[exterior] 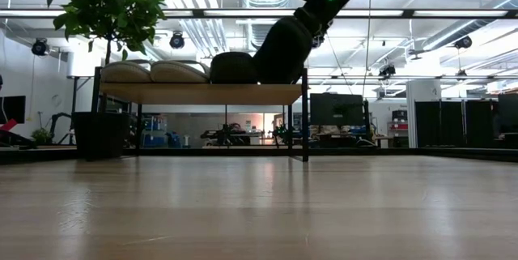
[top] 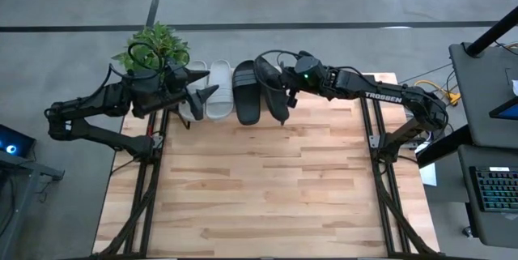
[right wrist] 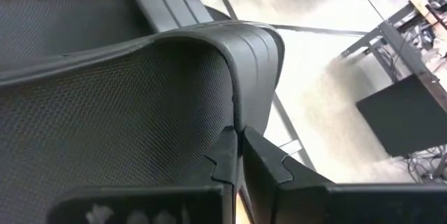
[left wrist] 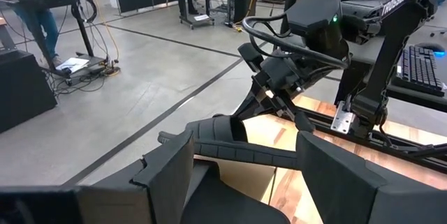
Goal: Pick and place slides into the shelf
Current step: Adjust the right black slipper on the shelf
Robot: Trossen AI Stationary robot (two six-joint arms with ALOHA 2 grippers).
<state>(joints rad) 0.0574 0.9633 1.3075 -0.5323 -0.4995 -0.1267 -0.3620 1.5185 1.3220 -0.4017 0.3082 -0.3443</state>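
While the worktop (top: 259,187) lay bare below both arms, the shelf (exterior: 202,92) already carried two grey slides (top: 209,90) and one black slide (top: 247,91). The last black slide (top: 273,90) hung tilted, clenched at its strap by the right hand (top: 288,90), its length slanting down toward the free space beside its mate. The left hand (top: 209,94) waited released beyond the grey pair, farther away.
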